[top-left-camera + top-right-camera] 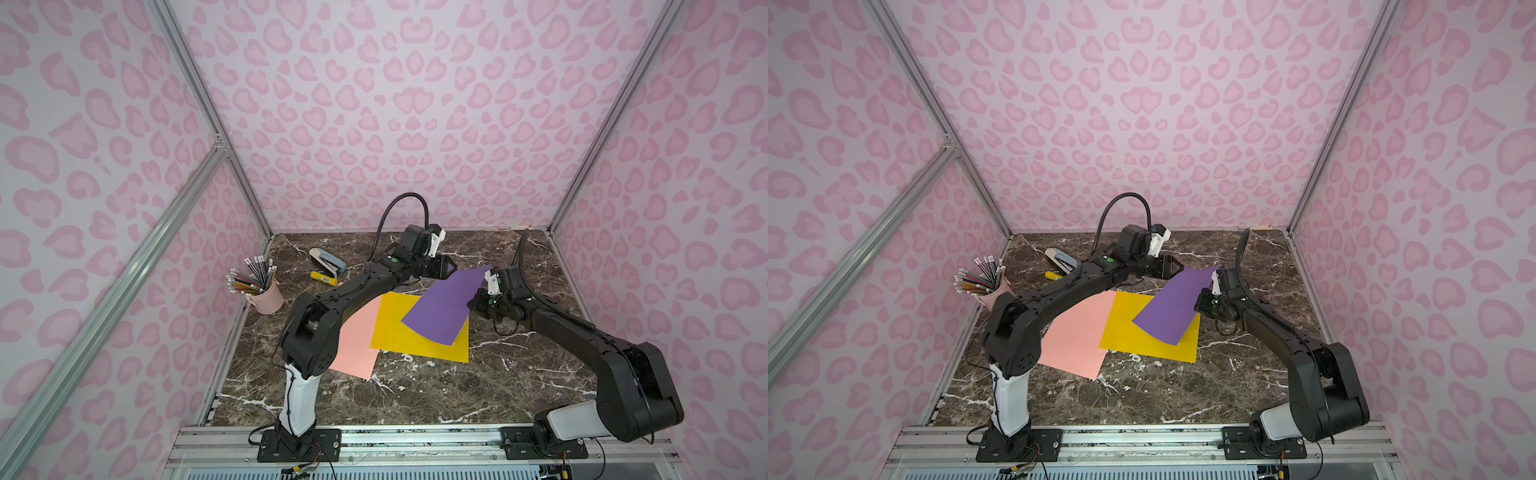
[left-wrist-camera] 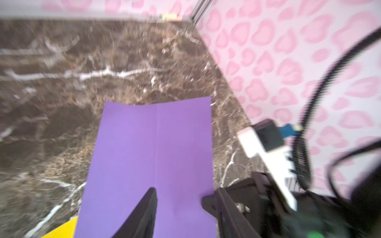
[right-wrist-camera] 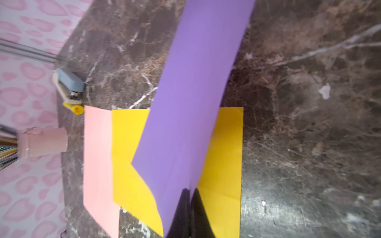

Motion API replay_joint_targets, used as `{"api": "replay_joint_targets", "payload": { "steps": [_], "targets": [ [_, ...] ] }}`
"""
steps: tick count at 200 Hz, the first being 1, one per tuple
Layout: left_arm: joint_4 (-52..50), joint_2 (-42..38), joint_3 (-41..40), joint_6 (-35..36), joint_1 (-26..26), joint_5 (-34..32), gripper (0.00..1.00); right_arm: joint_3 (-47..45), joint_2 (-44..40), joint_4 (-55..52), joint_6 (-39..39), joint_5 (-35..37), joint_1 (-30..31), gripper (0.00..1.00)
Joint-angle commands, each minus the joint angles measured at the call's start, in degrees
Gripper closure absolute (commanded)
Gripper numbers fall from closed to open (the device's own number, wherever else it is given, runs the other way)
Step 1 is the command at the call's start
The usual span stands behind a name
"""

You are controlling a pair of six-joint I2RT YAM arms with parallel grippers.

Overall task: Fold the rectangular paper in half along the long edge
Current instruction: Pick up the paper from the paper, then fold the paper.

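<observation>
The right arm (image 1: 582, 332) rises from the front rail (image 1: 415, 436) with its elbow high and its forearm angled inward to the right side of the yellow sheet (image 1: 395, 332). There the right gripper (image 3: 189, 192) is clenched on an edge of the purple paper (image 1: 444, 307). The paper slopes, with its near end resting on the yellow sheet and its far end raised beyond that sheet's far right corner, and a lengthwise crease line shows in the left wrist view. The left arm (image 1: 357, 286) arches over the pink sheet (image 1: 357, 345) left of the yellow sheet, wrist turned toward the raised end, and the left gripper (image 2: 179, 197) is released, its fingers apart over the paper and gripping nothing.
</observation>
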Motion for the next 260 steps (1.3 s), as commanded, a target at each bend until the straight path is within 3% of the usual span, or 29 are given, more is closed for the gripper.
{"api": "replay_joint_targets", "payload": {
  "steps": [1,14,25,37,59,90,117,151,187,260],
  "targets": [
    [2.6,-9.1,-6.4,1.9,-0.1,-0.9,0.48,1.1,-4.0,-3.0,-8.6,-15.3,-1.2,1.00],
    [4.2,-16.0,-13.8,1.1,-0.2,-1.4,0.49,2.3,-6.5,-7.1,-13.0,-16.9,0.6,1.00],
    [5.5,-21.9,-20.2,0.1,-0.3,-2.4,0.51,3.1,-8.5,-10.8,-15.3,-14.2,3.4,1.00],
    [6.8,-27.8,-27.0,-0.9,-0.5,-3.5,0.56,2.5,-10.8,-12.6,-14.9,-10.9,5.6,1.00],
    [7.8,-36.5,-36.6,-2.3,-1.5,-4.6,0.67,-1.5,-14.5,-13.5,-14.2,-14.0,6.0,1.00],
    [7.1,-43.4,-45.4,-3.8,-3.4,-8.0,0.79,-7.3,-18.7,-15.9,-12.9,-11.1,5.9,1.00],
    [8.1,-46.3,-50.8,-6.2,-4.6,-9.4,0.87,-10.4,-16.1,-17.1,-11.7,-8.1,5.7,1.00],
    [8.9,-42.5,-51.6,-6.5,-7.2,-11.1,0.96,-10.2,-10.0,-15.1,-10.9,-5.4,4.7,1.00],
    [9.7,-34.5,-50.5,-6.3,-8.9,-15.1,0.96,-6.0,-5.7,-15.9,-11.5,-1.8,3.8,1.00],
    [10.9,-17.1,-47.5,-4.2,-11.0,-15.2,0.96,-4.8,0.1,-16.7,-12.9,-0.5,3.5,1.00]
  ]
}}
